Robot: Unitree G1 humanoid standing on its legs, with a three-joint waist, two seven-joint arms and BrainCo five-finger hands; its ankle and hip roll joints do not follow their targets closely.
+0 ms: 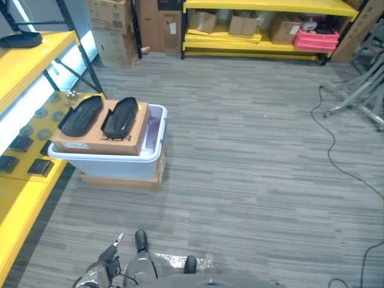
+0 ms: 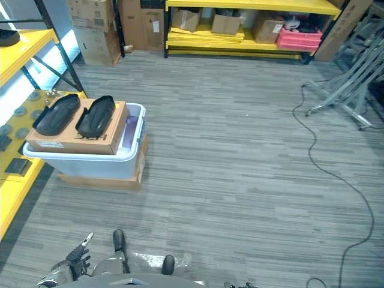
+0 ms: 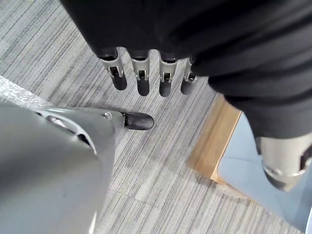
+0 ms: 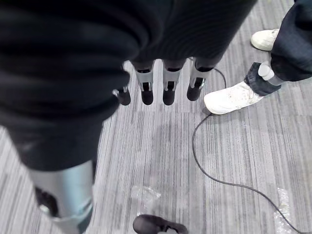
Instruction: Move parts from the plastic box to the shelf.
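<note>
Two black parts [image 1: 81, 115] [image 1: 120, 117] lie on one cardboard box [image 1: 135, 135], atop one white plastic box [image 1: 114, 165]. A person's two white shoes [image 4: 229, 97] [image 4: 265, 39] stand nearby.

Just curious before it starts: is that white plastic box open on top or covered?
Mostly covered: a brown cardboard box carrying two black parts lies across the plastic box, leaving a strip open along one side.

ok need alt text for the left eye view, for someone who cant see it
A white plastic box stands on a cardboard box beside a yellow shelf, with another cardboard box on top carrying two black parts. Smaller dark parts lie on the shelf. The robot's left hand shows at the bottom edge, holding nothing.
</note>
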